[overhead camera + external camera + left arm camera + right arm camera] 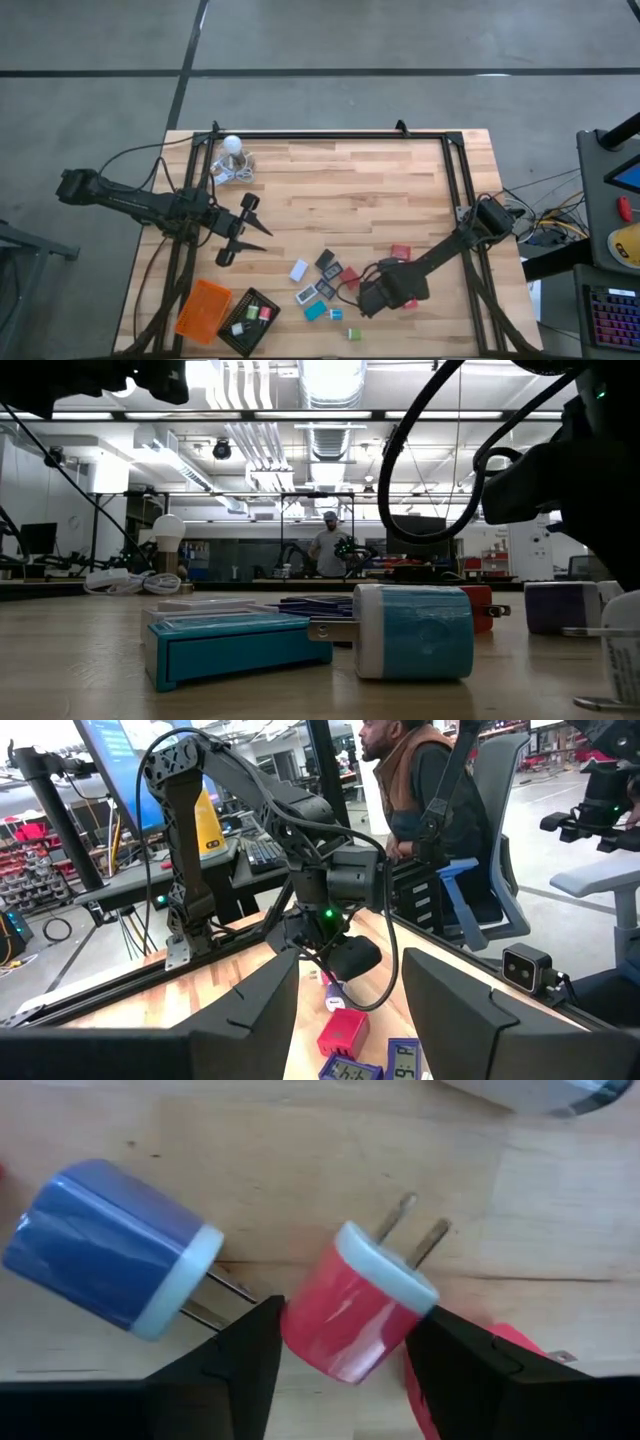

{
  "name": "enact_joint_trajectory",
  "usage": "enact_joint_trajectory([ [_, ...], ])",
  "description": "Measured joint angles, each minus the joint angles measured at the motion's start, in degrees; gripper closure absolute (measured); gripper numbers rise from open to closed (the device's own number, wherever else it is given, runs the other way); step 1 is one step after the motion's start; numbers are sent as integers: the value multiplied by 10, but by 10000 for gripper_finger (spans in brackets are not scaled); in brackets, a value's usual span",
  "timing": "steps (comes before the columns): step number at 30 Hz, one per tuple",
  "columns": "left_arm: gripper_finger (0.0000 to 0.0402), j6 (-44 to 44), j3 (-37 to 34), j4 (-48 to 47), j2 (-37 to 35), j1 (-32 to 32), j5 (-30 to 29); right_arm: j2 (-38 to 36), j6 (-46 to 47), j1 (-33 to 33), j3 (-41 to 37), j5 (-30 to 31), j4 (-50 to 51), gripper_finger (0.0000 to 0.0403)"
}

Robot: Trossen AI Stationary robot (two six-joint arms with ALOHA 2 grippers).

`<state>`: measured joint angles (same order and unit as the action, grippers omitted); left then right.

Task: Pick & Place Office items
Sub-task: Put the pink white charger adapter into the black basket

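The office items lie scattered on the wooden table's near middle: a white piece [299,270], black pieces [325,262], red ones [400,252], a teal one [315,311]. My right gripper [372,296] points down among them, closing on a red plug adapter [350,1320] with a white face and two prongs. A blue plug adapter [100,1245] lies on its side just beside it. My left gripper [250,228] waits open at the table's left, level, holding nothing. My right gripper is closing on the red plug adapter's body [300,1330] between its two fingers, one on each side. The fingers come from above, pointing down, and lie across the body. The adapter lies on its side on the wood, its white face and prongs [420,1240] sticking out past the fingers.
An orange tray [204,309] and a black tray [268,301] holding a few small pieces stand at the near left. A white bulb with a coiled cord [232,145] lies at the far left. A black frame [330,135] runs round the table. A person sits beyond the table's right side.
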<state>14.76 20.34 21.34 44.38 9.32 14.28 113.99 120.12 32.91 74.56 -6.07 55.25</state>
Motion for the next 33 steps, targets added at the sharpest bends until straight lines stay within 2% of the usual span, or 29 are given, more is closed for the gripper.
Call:
enact_joint_trajectory([
  [8,218,0,0,-2,0,0,0,-1,-6,-1,0,2,0,282],
  [13,218,0,0,-2,0,0,0,-1,-9,-1,-1,1,2,306],
  [24,218,0,0,-2,0,0,0,-3,-25,-2,-1,2,3,326],
  [27,218,0,0,-2,0,0,0,-10,-43,-3,-1,2,30,333],
  [31,218,0,0,-4,0,0,0,-45,-134,-3,21,13,75,340],
  [33,218,1,0,-4,0,0,0,-59,-222,0,26,52,91,342],
])
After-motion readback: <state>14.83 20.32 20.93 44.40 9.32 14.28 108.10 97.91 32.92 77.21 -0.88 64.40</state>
